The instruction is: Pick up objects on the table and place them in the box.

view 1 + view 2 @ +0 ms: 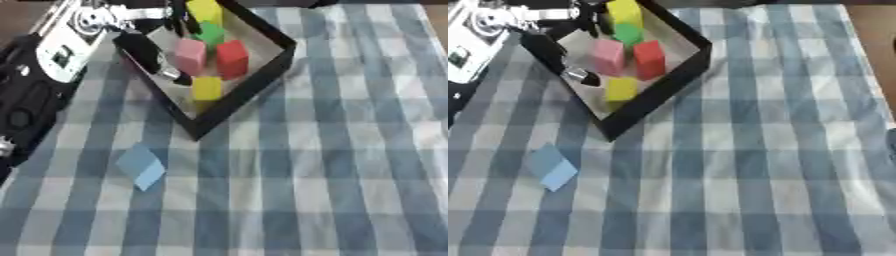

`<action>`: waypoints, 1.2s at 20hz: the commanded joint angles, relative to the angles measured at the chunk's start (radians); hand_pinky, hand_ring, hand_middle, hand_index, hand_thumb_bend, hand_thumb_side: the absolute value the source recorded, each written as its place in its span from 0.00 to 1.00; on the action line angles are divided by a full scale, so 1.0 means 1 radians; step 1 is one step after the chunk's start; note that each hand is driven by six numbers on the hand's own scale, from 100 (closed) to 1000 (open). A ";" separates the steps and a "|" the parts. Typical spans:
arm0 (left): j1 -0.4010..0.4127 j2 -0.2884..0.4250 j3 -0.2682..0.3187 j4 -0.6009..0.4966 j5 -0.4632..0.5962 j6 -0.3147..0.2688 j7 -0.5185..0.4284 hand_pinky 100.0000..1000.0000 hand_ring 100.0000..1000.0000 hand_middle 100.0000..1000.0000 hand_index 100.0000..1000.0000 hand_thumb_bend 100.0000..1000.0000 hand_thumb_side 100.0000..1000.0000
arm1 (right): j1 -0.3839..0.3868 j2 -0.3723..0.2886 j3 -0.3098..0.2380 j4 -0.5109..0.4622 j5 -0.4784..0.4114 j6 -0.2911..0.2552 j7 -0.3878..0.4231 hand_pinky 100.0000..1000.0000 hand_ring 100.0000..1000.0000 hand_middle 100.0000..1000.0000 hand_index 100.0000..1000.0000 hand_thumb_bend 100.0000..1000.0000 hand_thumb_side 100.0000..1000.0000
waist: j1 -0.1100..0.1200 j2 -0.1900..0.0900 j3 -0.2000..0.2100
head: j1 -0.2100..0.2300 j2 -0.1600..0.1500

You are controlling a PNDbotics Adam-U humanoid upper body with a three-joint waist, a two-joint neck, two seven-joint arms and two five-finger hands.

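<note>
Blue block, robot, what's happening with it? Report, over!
Left hand over the box, fingers unclear. Right hand not seen. Blue block on the cloth, outside the box. Nothing in the way.

1. My left arm [52,50] comes in from the upper left of the frame, white and black casing with silver joints.
2. My left hand [144,50] reaches down and right from it, dark fingers [171,74] stretched out long, tips lowest.
3. My right hand shows nowhere in either eye view.
</note>
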 commanded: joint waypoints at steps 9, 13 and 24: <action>0.190 0.402 -0.004 -0.600 0.299 0.095 -0.018 0.82 0.75 0.76 0.84 0.56 0.34 | 0.002 -0.052 -0.010 -0.026 0.011 0.005 -0.008 0.79 0.78 0.68 0.81 0.00 0.64 | 0.019 -0.053 0.010 | -0.023 -0.004; 0.272 0.477 -0.019 -0.684 0.326 0.103 -0.064 0.82 0.75 0.76 0.84 0.57 0.36 | -0.002 -0.052 -0.007 -0.029 0.011 0.006 -0.005 0.79 0.78 0.68 0.81 0.00 0.65 | 0.019 -0.050 0.004 | -0.019 -0.008; 0.401 0.539 -0.075 -0.690 0.296 0.182 -0.079 0.81 0.75 0.83 0.88 0.57 0.40 | -0.007 -0.046 -0.005 -0.032 0.012 0.009 -0.005 0.79 0.78 0.68 0.81 0.00 0.65 | 0.012 -0.041 -0.008 | -0.011 -0.012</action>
